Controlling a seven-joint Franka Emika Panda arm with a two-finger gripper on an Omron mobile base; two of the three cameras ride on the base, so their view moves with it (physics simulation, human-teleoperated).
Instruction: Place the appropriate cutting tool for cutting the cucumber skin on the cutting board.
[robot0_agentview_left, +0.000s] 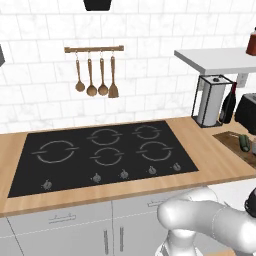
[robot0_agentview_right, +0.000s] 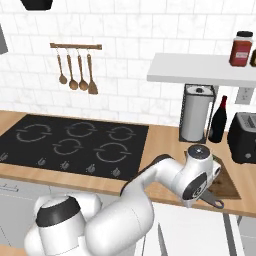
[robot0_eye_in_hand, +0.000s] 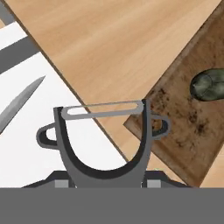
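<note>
A grey Y-shaped peeler (robot0_eye_in_hand: 103, 131), the cutting tool, stands up from my gripper (robot0_eye_in_hand: 105, 183), which is shut on its handle. Its blade bar is level with the near corner of the dark brown cutting board (robot0_eye_in_hand: 192, 131). The stubby dark green cucumber (robot0_eye_in_hand: 208, 84) lies on the board further in. From the right base my hand (robot0_agentview_right: 210, 196) hangs at the board's (robot0_agentview_right: 227, 186) front left corner, and the peeler's handle (robot0_agentview_right: 216, 203) sticks out below it. The left base view has the board (robot0_agentview_left: 231, 141) and cucumber (robot0_agentview_left: 244, 143) at the far right.
A slim pointed grey knife (robot0_eye_in_hand: 19, 105) lies on a white surface (robot0_agentview_right: 195, 230) below the counter edge. The black stovetop (robot0_agentview_left: 100, 150) lies to the left. Behind the board stand a paper towel holder (robot0_agentview_right: 194, 120), a wine bottle (robot0_agentview_right: 218, 120) and a toaster (robot0_agentview_right: 245, 137).
</note>
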